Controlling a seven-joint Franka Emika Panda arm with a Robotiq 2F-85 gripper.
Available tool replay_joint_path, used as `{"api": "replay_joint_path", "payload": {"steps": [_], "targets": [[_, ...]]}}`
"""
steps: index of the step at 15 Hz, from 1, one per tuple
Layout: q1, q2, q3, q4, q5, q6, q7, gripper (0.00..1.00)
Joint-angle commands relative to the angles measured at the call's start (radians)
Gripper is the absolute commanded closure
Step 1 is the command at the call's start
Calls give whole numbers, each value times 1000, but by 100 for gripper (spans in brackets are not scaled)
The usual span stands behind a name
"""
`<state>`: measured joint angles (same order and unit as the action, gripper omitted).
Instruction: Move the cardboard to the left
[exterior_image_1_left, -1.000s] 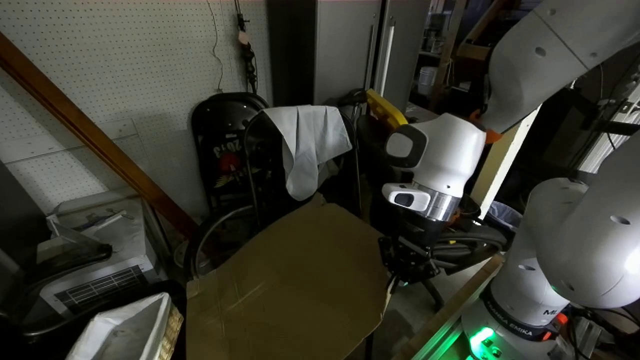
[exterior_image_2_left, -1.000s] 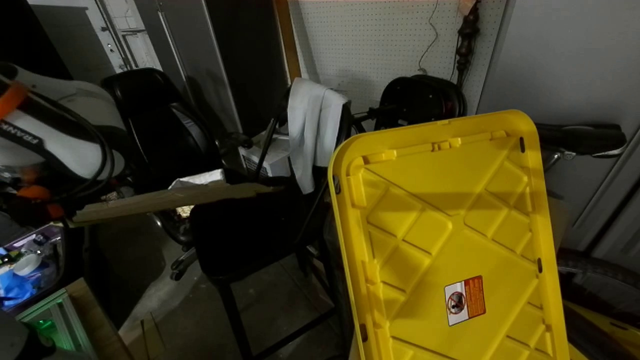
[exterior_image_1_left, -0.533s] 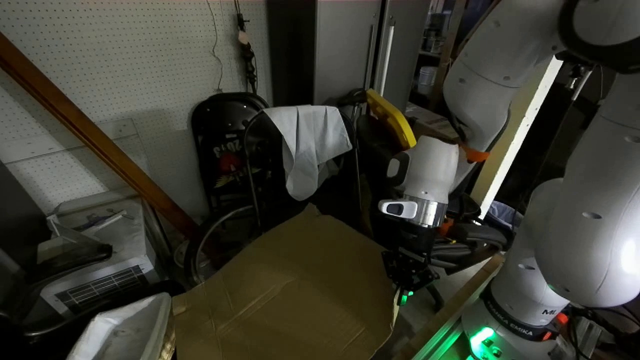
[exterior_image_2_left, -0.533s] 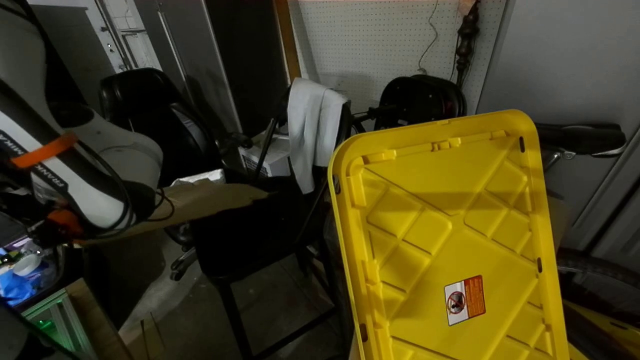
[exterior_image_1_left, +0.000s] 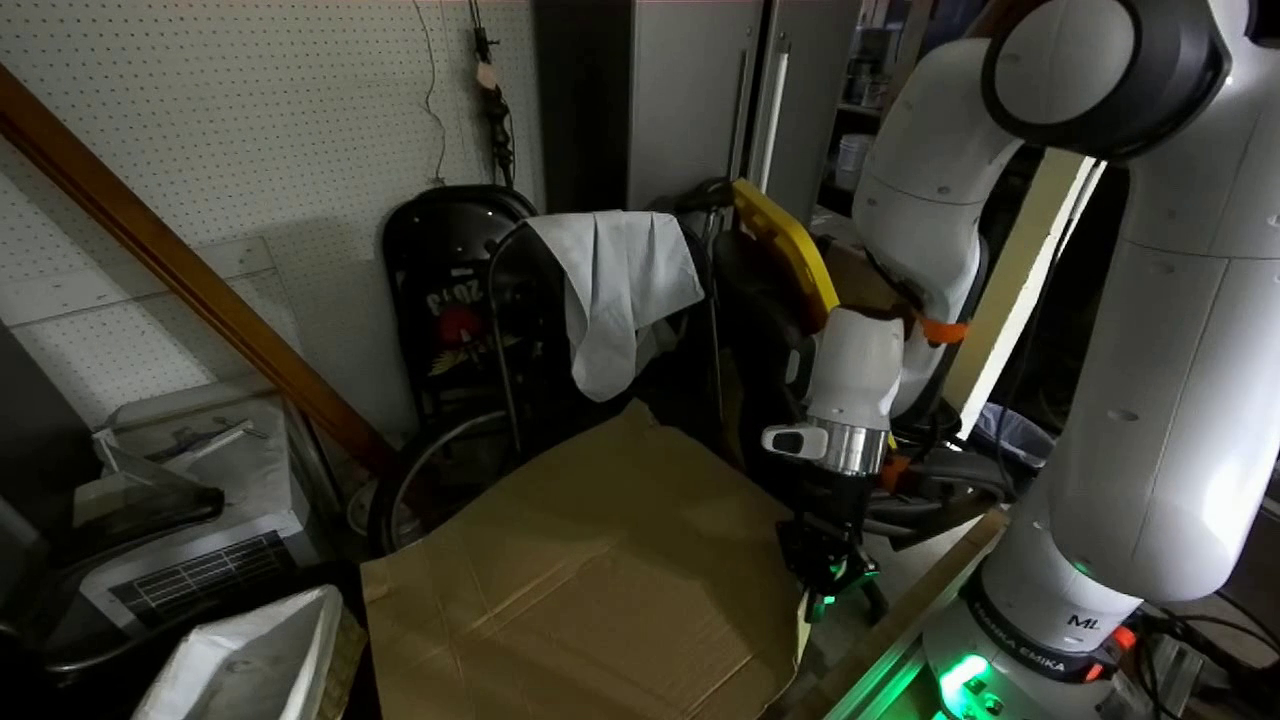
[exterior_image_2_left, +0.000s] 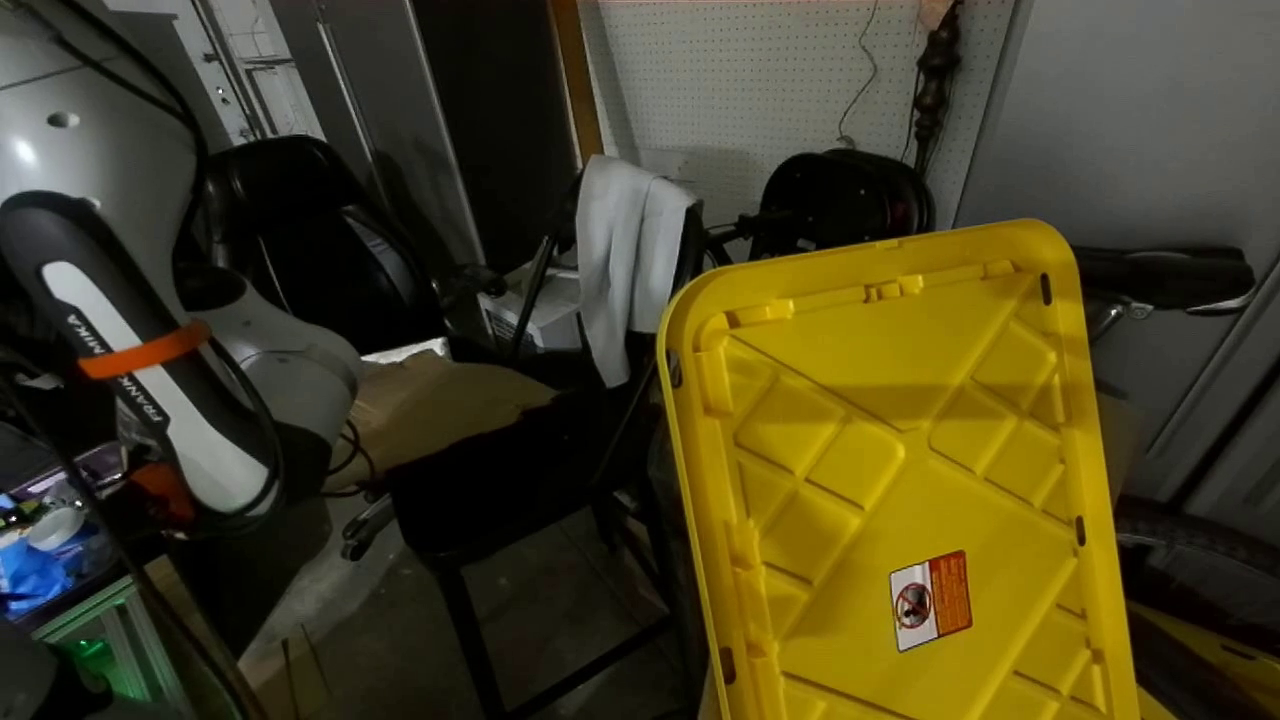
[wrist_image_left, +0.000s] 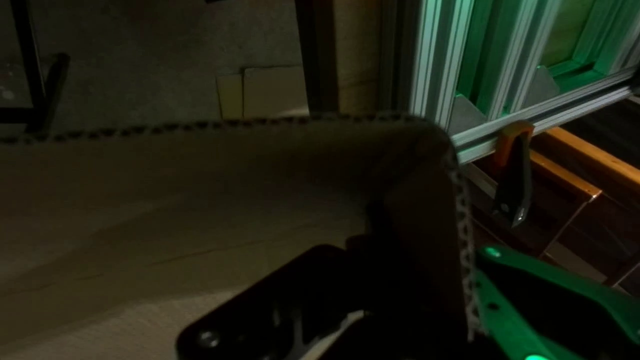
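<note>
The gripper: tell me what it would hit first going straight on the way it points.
The cardboard, most likely: the gripper points down, and in the wrist view its fingers straddle the cardboard's edge. Beyond that, perhaps the floor; depth is unclear.

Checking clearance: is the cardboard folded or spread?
Spread: in an exterior view the cardboard shows a broad, creased face, its lower end cropped.
</note>
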<state>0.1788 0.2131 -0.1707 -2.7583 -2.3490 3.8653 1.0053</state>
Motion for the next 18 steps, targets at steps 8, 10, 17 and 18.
{"api": "replay_joint_path", "payload": {"steps": [8, 10, 17, 18], "targets": [[-7, 17, -7, 5, 1, 10, 13, 99], [-71, 54, 3, 1, -4, 8, 17, 99], [-243, 259, -103, 0, 1, 16, -38, 99], [-268, 290, -126, 0, 1, 12, -48, 99]]}}
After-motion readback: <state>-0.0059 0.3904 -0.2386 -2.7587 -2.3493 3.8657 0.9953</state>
